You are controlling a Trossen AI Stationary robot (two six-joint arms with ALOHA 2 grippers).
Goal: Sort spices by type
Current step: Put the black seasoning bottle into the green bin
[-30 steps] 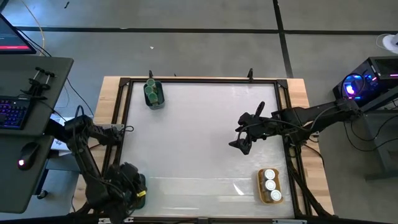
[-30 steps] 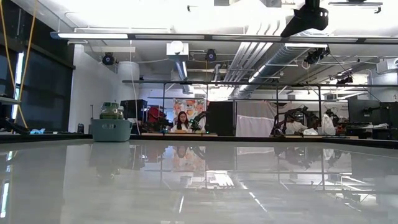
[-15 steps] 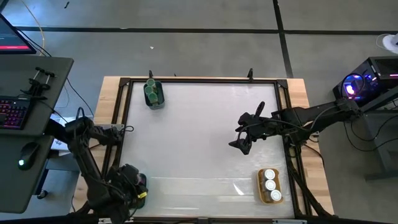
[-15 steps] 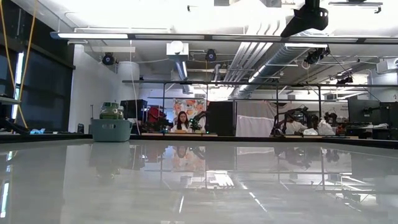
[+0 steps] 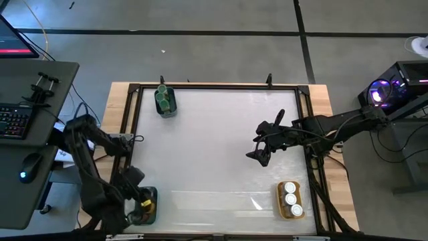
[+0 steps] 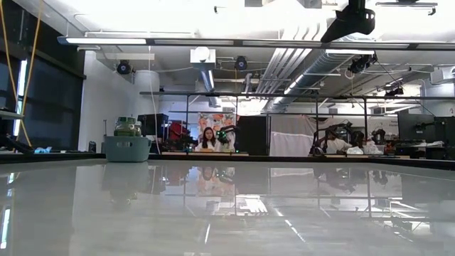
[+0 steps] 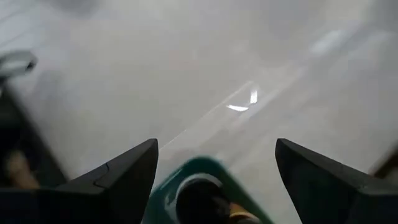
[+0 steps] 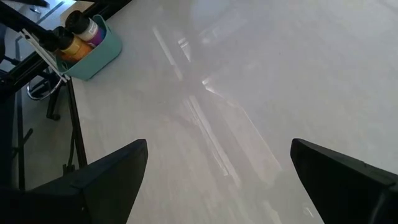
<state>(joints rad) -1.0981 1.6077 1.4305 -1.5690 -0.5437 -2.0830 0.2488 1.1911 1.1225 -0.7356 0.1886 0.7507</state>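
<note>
A teal tray (image 5: 165, 102) at the far left holds green-lidded spice jars (image 6: 127, 126). An orange tray (image 5: 289, 200) at the near right holds white-lidded jars (image 5: 290, 199). A second teal tray (image 5: 146, 205) in the near left corner holds dark-lidded jars (image 8: 79, 26). My left gripper (image 5: 134, 191) is open just above that tray. In the left wrist view its fingers stand apart over a dark lid (image 7: 198, 194) without touching it. My right gripper (image 5: 257, 156) is open and hovers over bare table right of centre.
A dark frame (image 5: 135, 127) runs around the white table top, whose wide middle (image 5: 207, 154) carries nothing. Beyond the table's left edge stands a desk with a keyboard (image 5: 15, 122) and a mouse. A person sits far off in the room behind (image 6: 209, 139).
My left arm has risen a little, and its gripper is still above the near left teal tray. My right arm has kept still.
</note>
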